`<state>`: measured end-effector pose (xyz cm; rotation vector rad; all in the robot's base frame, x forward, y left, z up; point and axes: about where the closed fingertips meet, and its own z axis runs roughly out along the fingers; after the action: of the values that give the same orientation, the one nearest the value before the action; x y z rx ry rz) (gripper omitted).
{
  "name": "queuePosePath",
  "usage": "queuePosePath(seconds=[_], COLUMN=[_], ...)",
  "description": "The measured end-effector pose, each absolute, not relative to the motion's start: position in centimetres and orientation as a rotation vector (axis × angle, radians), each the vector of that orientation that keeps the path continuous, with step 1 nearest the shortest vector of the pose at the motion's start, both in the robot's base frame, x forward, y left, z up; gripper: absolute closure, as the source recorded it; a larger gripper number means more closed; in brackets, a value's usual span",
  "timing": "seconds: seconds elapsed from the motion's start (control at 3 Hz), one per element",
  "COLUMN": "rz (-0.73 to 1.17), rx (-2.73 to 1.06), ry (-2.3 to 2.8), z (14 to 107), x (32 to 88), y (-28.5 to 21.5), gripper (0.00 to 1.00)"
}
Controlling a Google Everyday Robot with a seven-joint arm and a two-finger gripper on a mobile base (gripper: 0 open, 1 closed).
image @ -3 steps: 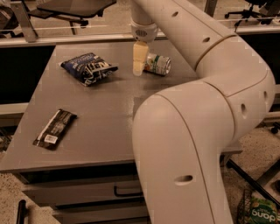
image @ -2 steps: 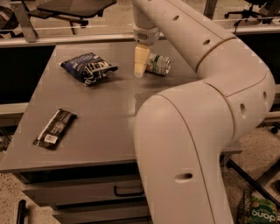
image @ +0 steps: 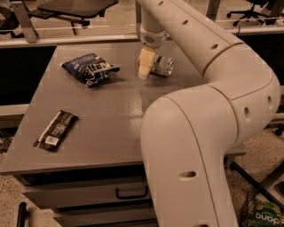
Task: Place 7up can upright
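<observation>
The cream claw [image: 145, 66] has dipped closer beside the small silver-green aluminium 7up can [image: 162, 65]. It lies sideways on the grey worktop [image: 102, 115] (clenched or not, I can't tell), so the uprighting is not yet done.

The end effector [image: 144, 66] is held low over the worktop's [image: 111, 115] far side, at the left end of the 7up can [image: 163, 66], which is laid on its side.

Grey table [image: 102, 119] w/ drawers [image: 84, 194], speckled floor [image: 259, 148], office chairs [image: 75, 8] behind
</observation>
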<state>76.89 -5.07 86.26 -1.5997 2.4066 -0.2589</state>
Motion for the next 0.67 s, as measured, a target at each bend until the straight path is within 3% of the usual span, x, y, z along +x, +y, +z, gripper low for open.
queuePosePath(seconds=[0.67], rz=[-0.242], rx=[-1.607], ry=[2.428], z=[84.63], x=[77.64], y=[-4.27], gripper=[0.0])
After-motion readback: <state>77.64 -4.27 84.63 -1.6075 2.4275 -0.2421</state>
